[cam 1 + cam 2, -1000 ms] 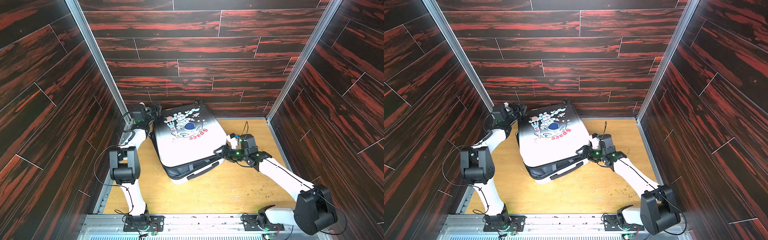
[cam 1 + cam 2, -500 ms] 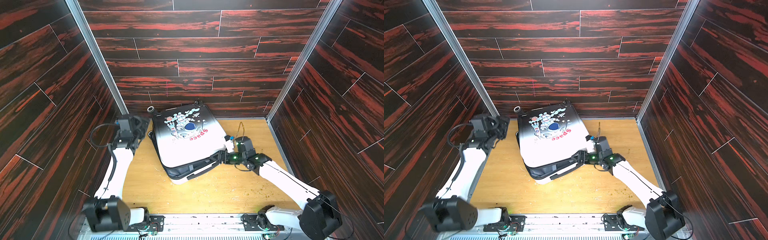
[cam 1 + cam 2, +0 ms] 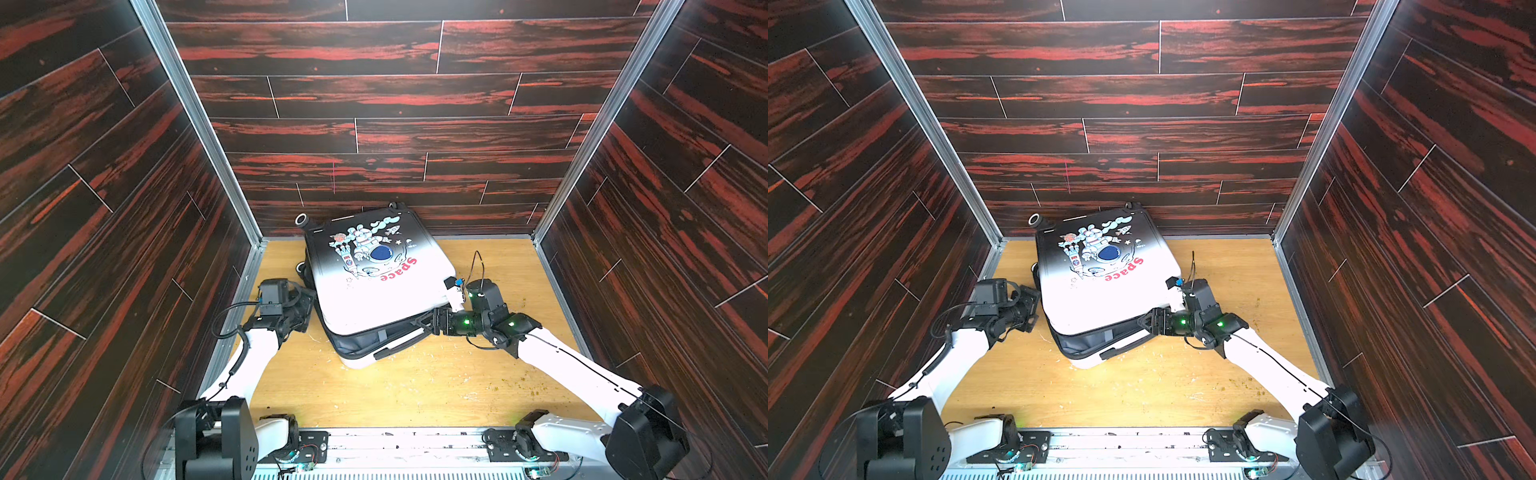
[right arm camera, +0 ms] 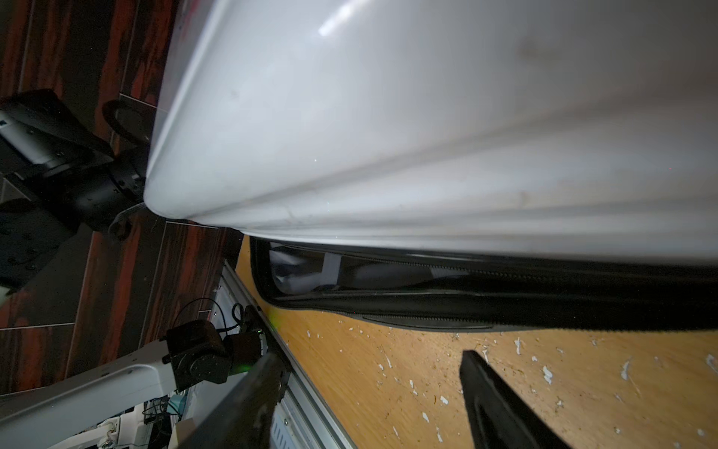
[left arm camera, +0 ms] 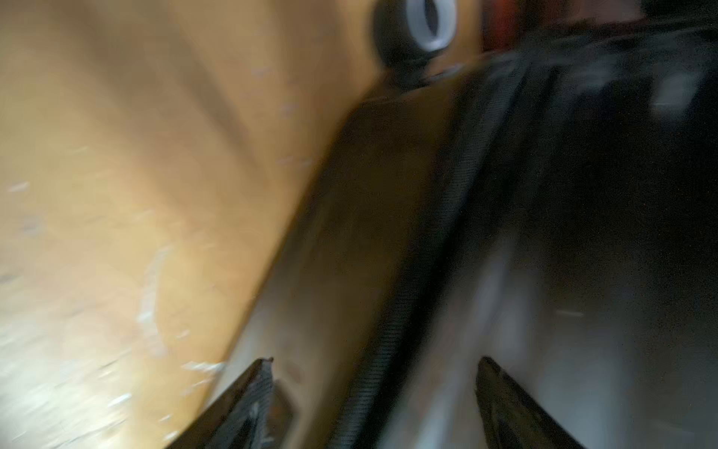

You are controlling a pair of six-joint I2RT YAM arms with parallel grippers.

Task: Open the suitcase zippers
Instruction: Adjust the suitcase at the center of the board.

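1. My right gripper has its jaws apart and holds nothing. It is just beside the suitcase, at its gaping edge.
2. My left gripper is also spread and empty, near the zippers.
3. The suitcase lies on the wooden floor, close to the back wall.

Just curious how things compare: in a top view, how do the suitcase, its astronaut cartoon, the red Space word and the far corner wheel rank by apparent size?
1. suitcase
2. astronaut cartoon
3. red Space word
4. wheel, smallest, though it sits farthest from the camera, which shrinks it a little.
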